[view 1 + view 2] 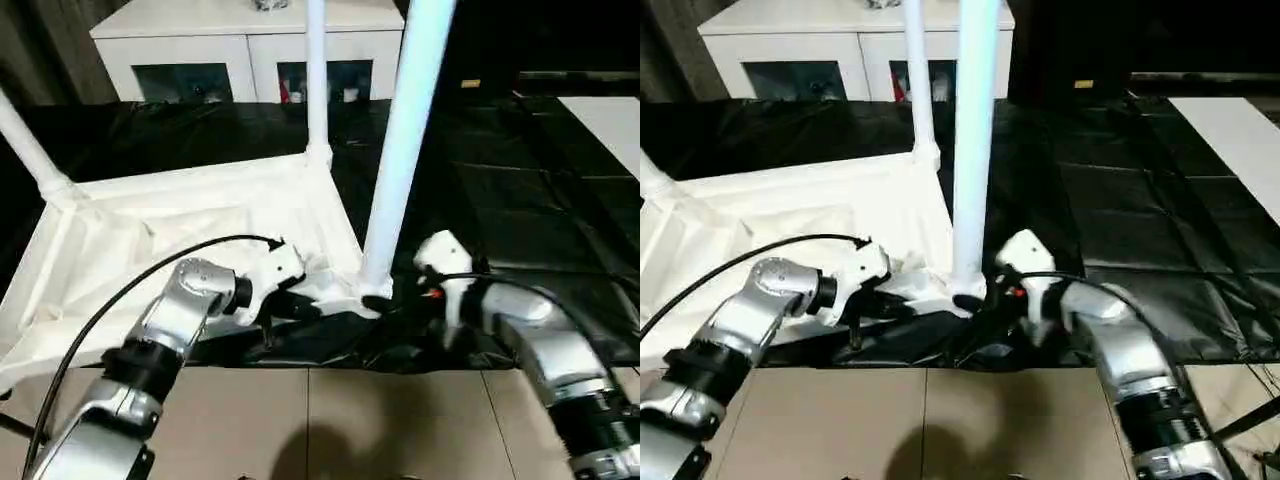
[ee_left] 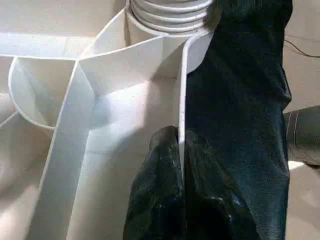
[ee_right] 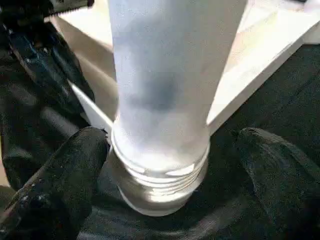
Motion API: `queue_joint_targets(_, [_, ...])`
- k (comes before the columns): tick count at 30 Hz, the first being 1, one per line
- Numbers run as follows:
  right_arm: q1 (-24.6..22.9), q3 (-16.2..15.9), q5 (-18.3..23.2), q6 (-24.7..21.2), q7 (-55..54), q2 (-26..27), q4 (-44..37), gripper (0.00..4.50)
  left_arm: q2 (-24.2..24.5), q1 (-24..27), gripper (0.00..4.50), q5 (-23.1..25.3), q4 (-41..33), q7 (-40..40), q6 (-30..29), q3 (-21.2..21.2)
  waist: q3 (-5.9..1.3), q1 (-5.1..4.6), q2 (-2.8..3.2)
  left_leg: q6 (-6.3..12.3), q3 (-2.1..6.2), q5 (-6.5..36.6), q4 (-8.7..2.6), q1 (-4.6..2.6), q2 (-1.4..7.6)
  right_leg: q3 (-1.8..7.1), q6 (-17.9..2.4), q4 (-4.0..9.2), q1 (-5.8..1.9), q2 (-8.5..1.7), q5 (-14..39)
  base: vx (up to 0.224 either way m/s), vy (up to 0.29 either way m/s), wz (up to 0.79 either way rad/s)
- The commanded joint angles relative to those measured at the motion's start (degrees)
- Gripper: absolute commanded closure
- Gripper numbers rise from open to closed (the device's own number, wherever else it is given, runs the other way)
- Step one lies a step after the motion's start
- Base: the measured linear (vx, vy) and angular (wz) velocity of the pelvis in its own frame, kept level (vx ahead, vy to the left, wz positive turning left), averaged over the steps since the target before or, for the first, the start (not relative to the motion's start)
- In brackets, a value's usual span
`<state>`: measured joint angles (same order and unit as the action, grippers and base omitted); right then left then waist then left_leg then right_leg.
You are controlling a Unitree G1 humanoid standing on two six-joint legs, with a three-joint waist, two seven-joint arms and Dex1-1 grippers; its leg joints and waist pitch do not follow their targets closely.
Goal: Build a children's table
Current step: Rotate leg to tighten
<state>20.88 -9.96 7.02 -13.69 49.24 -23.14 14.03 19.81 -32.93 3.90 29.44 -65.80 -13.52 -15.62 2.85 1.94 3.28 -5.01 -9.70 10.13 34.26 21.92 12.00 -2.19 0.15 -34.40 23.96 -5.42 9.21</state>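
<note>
My two black left gripper (image 2: pixel 181 165) fingers are pressed together on the thin white side wall of the white plastic rectangular table top (image 1: pixel 150 235), which lies underside up on the black-covered work table (image 1: pixel 520 190). My left wrist view shows the wall sandwiched between the pads, the inner ribs, and the rounded corner socket (image 2: pixel 165 45) just beyond the fingertips. My right gripper (image 3: pixel 165 165) is spread wide around the base of the near white tapered tube leg (image 1: pixel 405 150); one finger (image 3: pixel 65 175) is close against the threaded collar, the other stands apart from it. The head views add the remaining layout: this leg stands nearly upright in the corner between my two grippers, long axis vertical, leaning slightly. A second leg (image 1: pixel 316 75) rises from the far corner, and a third (image 1: pixel 25 140) slants up from the corner beyond my left gripper. A white cabinet with glass doors (image 1: pixel 250 50) stands behind the work table.
</note>
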Motion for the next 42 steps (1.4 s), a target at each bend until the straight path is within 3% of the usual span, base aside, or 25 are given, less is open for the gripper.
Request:
queue_joint_targets(1, [1.5,-0.5,-0.1,-0.6,0.6,0.2,0.6,0.04,0.1,1.1,4.50,-2.5,-1.4,1.4,-1.3,1.3,-4.08,0.28,-1.17,4.58,-0.56,11.1,-3.92,-0.48,0.16,0.95,-13.9,3.53,-3.43,-1.38,10.2,0.000,0.000,0.00])
queue_joint_targets(4, [2.7,-0.3,0.0,-0.8,0.7,1.0,2.6,0.04,0.4,1.4,4.50,-2.0,-2.2,1.5,-2.0,1.3,-4.18,0.11,-1.31,4.72,-0.51,10.5,-3.87,-0.33,0.09,0.91,-13.7,3.38,-3.48,-1.47,10.3,0.000,0.000,0.00])
queue_joint_targets(5, [3.0,-0.5,-0.3,-0.5,0.8,1.1,3.3,0.30,0.4,1.4,4.50,-2.0,-2.5,1.7,-2.3,1.5,-4.16,0.16,-1.46,4.94,-0.60,10.3,-3.77,-0.41,0.10,0.96,-13.6,3.45,-3.38,-1.43,10.3,0.000,0.000,0.00])
queue_joint_targets(9, [3.7,-0.2,-0.1,0.2,0.6,1.6,4.2,0.55,0.6,1.9,4.50,-2.1,-3.6,2.0,-3.1,1.6,-4.28,0.30,-1.49,5.66,-0.60,8.3,-3.66,-0.38,0.12,0.94,-14.1,3.10,-3.46,-1.43,7.6,0.000,0.000,0.00])
queue_joint_targets(13, [4.2,-0.1,0.5,0.5,1.1,1.9,4.9,0.87,0.9,2.5,4.50,-2.1,-4.7,2.2,-4.0,1.5,-4.21,0.25,-1.53,5.75,-0.63,8.9,-3.66,-0.36,0.08,0.93,-14.1,3.17,-3.46,-1.39,8.2,0.000,0.000,0.00])
queue_joint_targets(22, [3.8,0.0,0.8,1.3,2.2,2.4,5.5,1.62,1.2,2.9,4.50,-2.0,-5.3,2.3,-4.8,1.5,-4.26,0.26,-1.40,5.69,-0.60,8.6,-3.59,-0.40,0.07,0.92,-14.3,3.10,-3.50,-1.37,7.8,0.000,0.000,0.00])
queue_joint_targets(23, [3.6,0.7,1.3,0.8,1.3,3.1,5.6,1.66,1.2,2.8,4.50,-2.1,-5.1,2.8,-5.1,1.8,-4.26,0.27,-1.17,5.62,-0.56,8.7,-3.60,-0.44,0.09,0.91,-14.4,3.05,-3.48,-1.38,7.8,0.000,0.000,0.00])
queue_joint_targets(27, [4.4,3.1,0.1,-0.4,-7.4,6.3,8.9,1.78,-0.9,1.8,4.50,-1.8,-3.2,7.9,-5.7,3.4,-4.22,-0.04,-1.33,4.61,-0.55,9.0,-3.72,-0.30,-0.08,0.83,-13.9,3.19,-3.54,-1.31,9.3,0.000,0.000,0.00])
queue_joint_targets(30, [5.0,4.4,-0.6,-0.9,-12.6,8.3,10.7,1.79,-2.5,0.9,4.50,-1.3,-1.6,11.4,-5.7,4.1,-4.17,-0.04,-1.27,3.85,-0.69,10.0,-3.69,-0.62,-0.13,0.95,-13.6,3.48,-3.18,-1.28,11.0,0.000,0.000,0.00])
queue_joint_targets(32, [5.7,6.2,-1.2,-1.7,-19.0,10.9,12.7,1.81,-4.4,-0.6,4.50,-0.6,0.8,15.6,-5.7,4.6,-4.09,0.12,-1.27,3.35,-0.72,10.4,-3.77,-0.68,-0.18,1.02,-13.1,3.64,-3.05,-1.23,11.9,0.000,0.000,0.00])
queue_joint_targets(33, [6.9,7.7,-2.9,-2.7,-28.5,14.2,15.9,1.81,-7.3,-3.2,4.50,0.1,5.0,20.7,-6.1,5.1,-4.04,-0.01,-1.08,2.65,-0.77,10.5,-3.78,-0.77,-0.35,1.06,-12.9,3.76,-2.78,-1.14,12.4,0.000,0.000,0.00])
queue_joint_targets(35, [7.7,7.9,-4.4,-2.7,-33.5,16.2,18.0,1.81,-8.8,-5.2,4.50,0.7,8.3,24.0,-6.0,5.2,-4.25,0.17,-1.08,1.59,-0.56,10.7,-3.91,-0.98,-0.38,0.97,-12.4,3.72,-3.02,-1.23,12.7,0.000,0.000,0.00])
queue_joint_targets(39, [9.2,8.1,-5.7,-1.9,-41.3,19.5,21.4,1.81,-10.8,-8.6,4.50,1.5,14.0,30.0,-5.4,5.8,-4.22,0.19,-0.95,1.34,-0.61,12.2,-3.99,-0.94,-0.59,0.97,-11.7,4.05,-2.97,-1.25,13.5,0.000,0.000,0.00])
queue_joint_targets(41, [11.2,5.3,-7.8,-0.4,-42.9,21.9,25.1,1.81,-12.3,-11.4,4.50,1.6,18.8,33.2,-3.8,6.3,-4.19,0.40,-0.84,1.51,-0.52,12.4,-4.03,-0.92,-0.56,0.88,-11.4,4.16,-2.90,-1.32,13.3,0.000,0.000,0.00])
queue_joint_targets(42, [11.7,5.3,-7.9,0.3,-42.9,22.7,26.0,1.81,-12.6,-12.2,4.50,1.6,20.3,33.7,-3.1,6.4,-4.12,0.22,-0.87,1.43,-0.53,14.0,-4.10,-0.94,-0.65,0.87,-11.4,4.31,-2.89,-1.34,14.7,0.000,0.000,0.00])
